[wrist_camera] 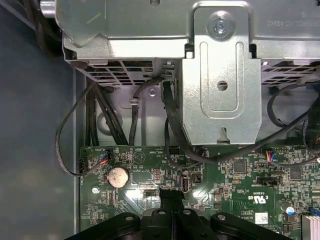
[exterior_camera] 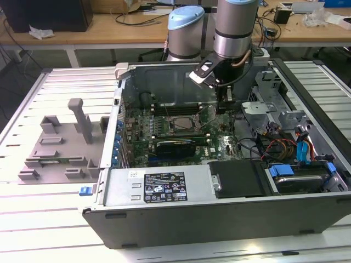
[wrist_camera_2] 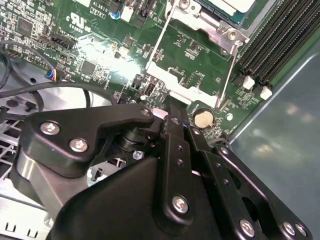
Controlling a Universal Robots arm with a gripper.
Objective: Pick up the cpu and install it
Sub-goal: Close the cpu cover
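Cpu [wrist_camera_2: 231, 6] is noted lying silver top up in the socket [exterior_camera: 184, 124], so placement is judged done. Retention frame [wrist_camera_2: 192, 65] is seen swung open over the motherboard [wrist_camera_2: 75, 55], and clamping is judged outstanding. Gripper [wrist_camera_2: 172, 111] is drawn narrow with nothing held, its tips at the frame's free end.

Exterior view above case [exterior_camera: 219, 219], both wrist views near motherboard [wrist_camera_2: 195, 60] [wrist_camera: 235, 185]
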